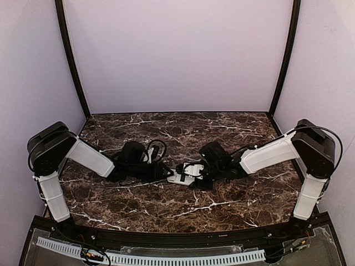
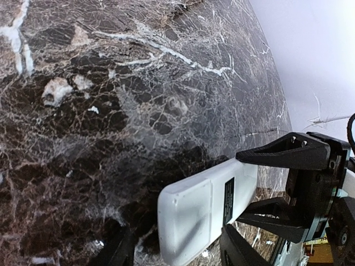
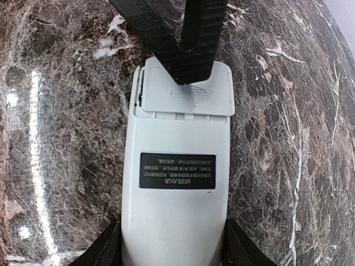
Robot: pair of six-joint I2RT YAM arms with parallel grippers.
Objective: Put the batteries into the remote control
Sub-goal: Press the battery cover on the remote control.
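Observation:
The remote control (image 1: 186,174) lies back up on the marble in the middle of the table. Its white back carries a dark label (image 3: 177,170), and the ribbed battery cover (image 3: 186,91) sits on it at the far end. My right gripper (image 3: 173,244) is shut on the remote's sides at the label end. My left gripper (image 2: 177,252) is open and straddles the cover end, with a gap on one side. In the right wrist view one of its fingers (image 3: 191,44) reaches over the cover. The batteries are out of view.
Both arms meet at the table's centre (image 1: 183,172), with cables (image 1: 155,151) looped behind the left wrist. Dark marble (image 1: 166,210) lies all round, and pale walls close off the back and sides.

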